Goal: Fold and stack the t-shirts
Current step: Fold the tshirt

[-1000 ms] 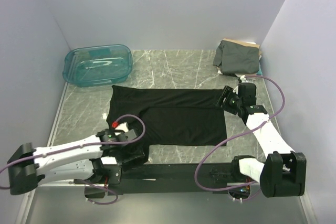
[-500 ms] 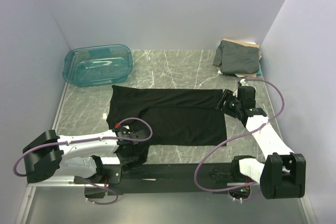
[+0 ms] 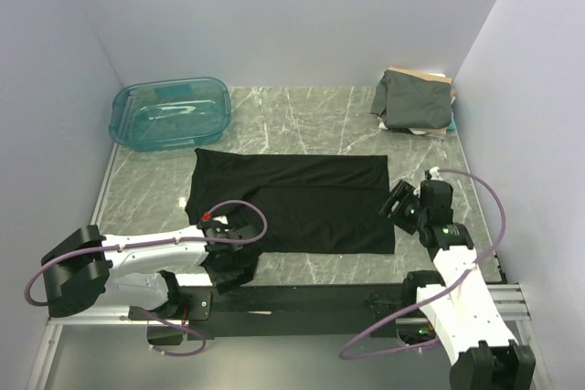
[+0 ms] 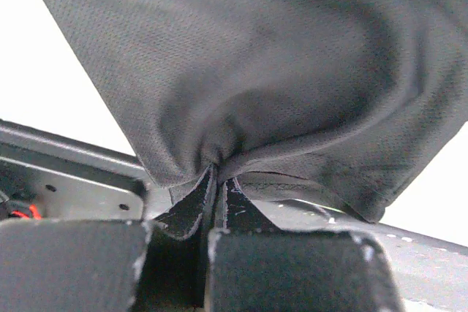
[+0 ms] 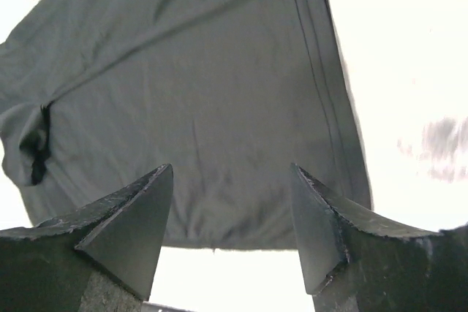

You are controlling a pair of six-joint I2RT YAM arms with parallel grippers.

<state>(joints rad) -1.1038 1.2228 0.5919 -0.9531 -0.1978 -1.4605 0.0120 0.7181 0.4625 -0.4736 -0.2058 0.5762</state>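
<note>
A: What's on the left?
B: A teal bin (image 3: pixel 170 112) at the counter's (image 3: pixel 311 125) far left. Nearer, the left pincer (image 4: pixel 218 184) is clamped on the black shirt's (image 3: pixel 302 198) near left corner.
A: The shirt itself?
B: It's spread across mid-counter.
A: Rightward?
B: The right pincer (image 5: pixel 232 180) hangs with its jaws apart over the shirt's right edge. Folded shirts (image 3: pixel 413 100) sit in the far right corner.

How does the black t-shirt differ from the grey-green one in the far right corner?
The black t-shirt lies spread flat across the middle of the table, only partly folded; the grey-green t-shirt is folded into a compact bundle. The black t-shirt covers far more area than the grey-green one. The left gripper pinches the black t-shirt's near corner, while nothing touches the grey-green one. Both are dark, plain cloth.
</note>
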